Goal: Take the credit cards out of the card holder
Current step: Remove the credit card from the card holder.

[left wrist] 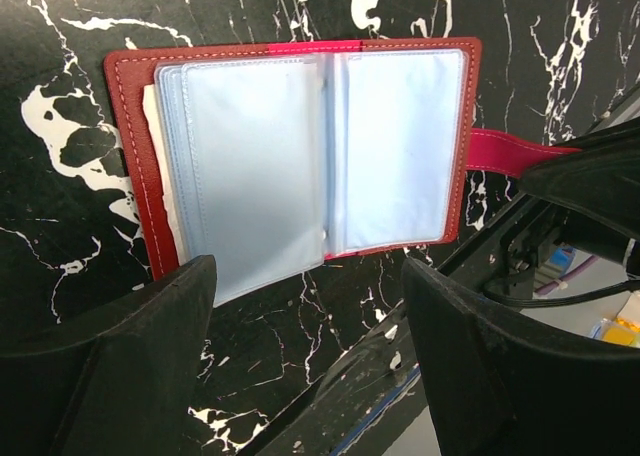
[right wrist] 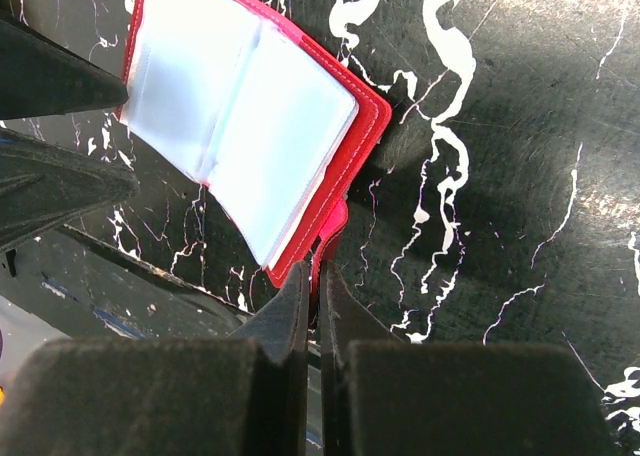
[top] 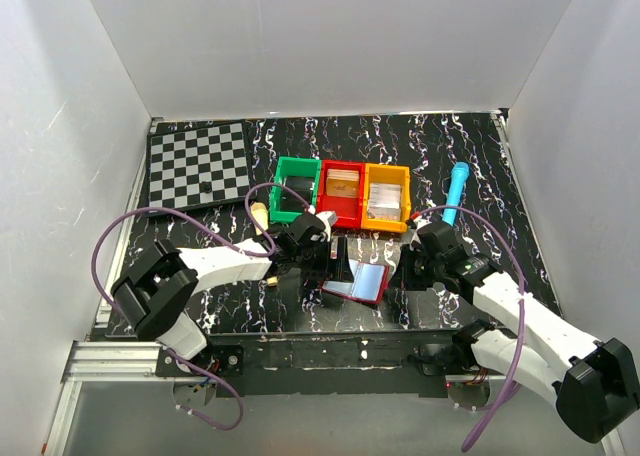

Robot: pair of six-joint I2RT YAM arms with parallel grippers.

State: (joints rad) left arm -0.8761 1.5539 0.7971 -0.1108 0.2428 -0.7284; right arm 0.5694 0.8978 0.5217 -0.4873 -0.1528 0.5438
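The card holder [top: 358,281] lies open on the black marbled table near its front edge, with its red cover down and its glossy pale-blue sleeves up. It fills the upper part of the left wrist view [left wrist: 310,146] and shows in the right wrist view [right wrist: 240,106]. No card shows clearly in the sleeves. My left gripper [left wrist: 310,316] is open and empty, with its fingers on either side of the holder's near edge. My right gripper [right wrist: 318,276] is shut on the holder's red snap tab [right wrist: 333,226]. The tab also shows in the left wrist view [left wrist: 500,151].
A green bin [top: 297,188], a red bin [top: 342,192] and an orange bin [top: 386,196] stand in a row just behind the holder. A chessboard [top: 198,164] lies at the back left. A blue tube [top: 456,188] lies right of the bins. The table's front edge is close by.
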